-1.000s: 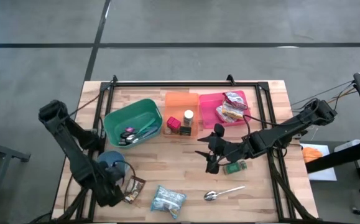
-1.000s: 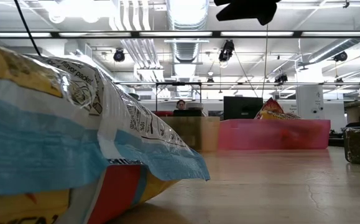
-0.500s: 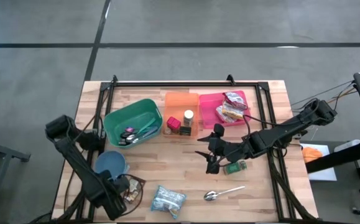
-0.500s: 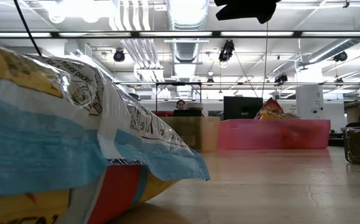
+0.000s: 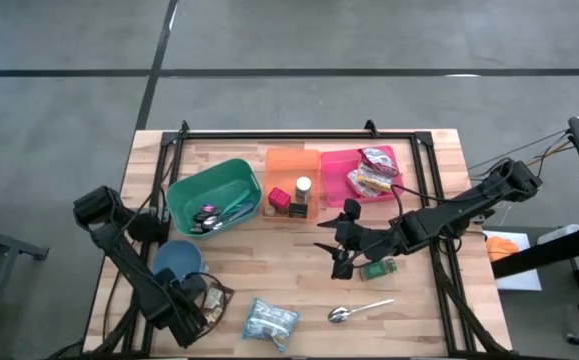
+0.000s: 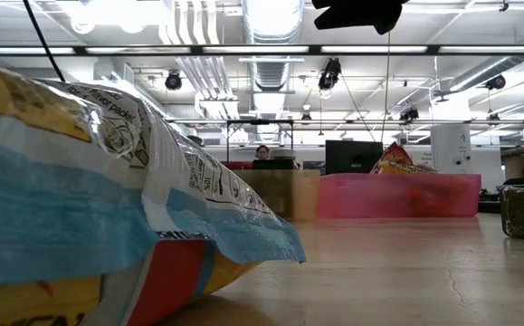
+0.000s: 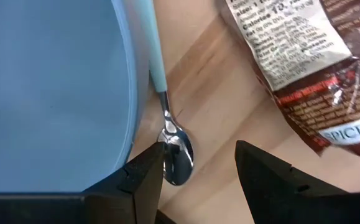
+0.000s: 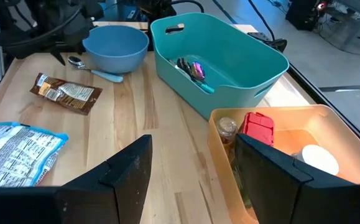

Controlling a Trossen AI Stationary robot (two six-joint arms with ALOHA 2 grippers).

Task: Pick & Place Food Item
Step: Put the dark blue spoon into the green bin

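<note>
My left gripper (image 7: 199, 151) points down, open, low over the table beside a blue bowl (image 7: 49, 93). A spoon with a light-blue handle lies against the bowl's side. Its metal bowl (image 7: 178, 157) sits between my fingers, close to one of them; whether that finger touches it, I cannot tell. A brown snack packet (image 7: 316, 68) lies flat just beyond. A blue-and-white bag (image 5: 271, 320) lies near the front edge. My right gripper (image 5: 334, 255) hangs open above mid-table, next to a green jar (image 5: 379, 268) that lies on its side.
Along the far side stand a teal bin (image 5: 214, 195) with utensils, an orange bin (image 5: 291, 185) with jars and a pink bin (image 5: 369, 172) with snack bags. A silver spoon (image 5: 354, 312) lies near the front edge. Bare wood shows between the bowl and my right gripper.
My left gripper has sunk toward the table beside the blue bowl and tipped more steeply down, still open. Its arm has swung off the bowl, which now shows more. My right gripper has kept still.
</note>
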